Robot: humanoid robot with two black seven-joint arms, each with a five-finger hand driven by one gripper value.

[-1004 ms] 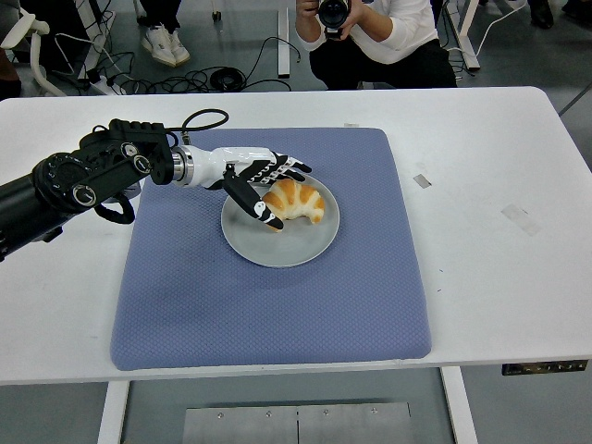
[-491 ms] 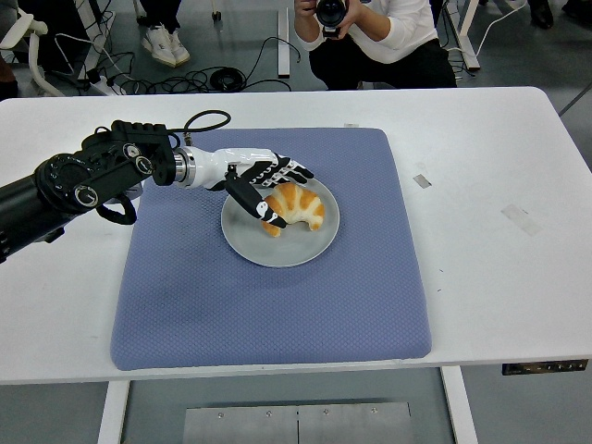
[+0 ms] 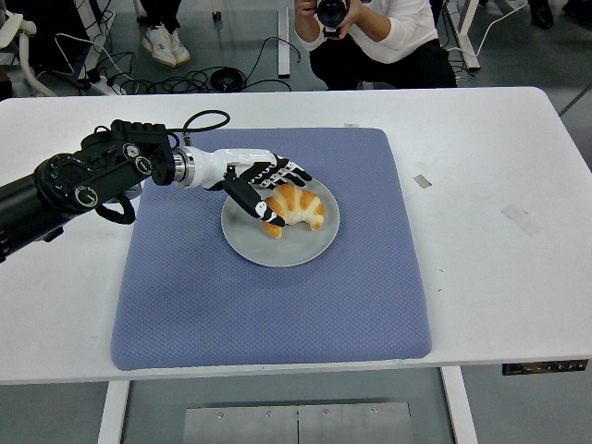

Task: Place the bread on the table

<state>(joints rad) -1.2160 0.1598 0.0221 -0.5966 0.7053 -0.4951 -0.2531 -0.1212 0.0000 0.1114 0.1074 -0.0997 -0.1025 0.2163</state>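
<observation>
Since half a second ago nothing has shifted: the left hand (image 3: 266, 189) is poised around the golden, crescent-shaped bread (image 3: 294, 206) on the grey plate (image 3: 277, 246).

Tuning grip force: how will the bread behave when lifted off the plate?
The bread looks like a puffy crescent roll, so probably light and crushable under the left hand. Its curved shape may rock or pivot on the smooth plate. The glazed crust could be a bit slippery.

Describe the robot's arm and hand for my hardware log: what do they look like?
The left arm is bulky black with round joint housings and a looping black cable. A silver wrist ring joins the white-and-black, five-fingered left hand.
</observation>
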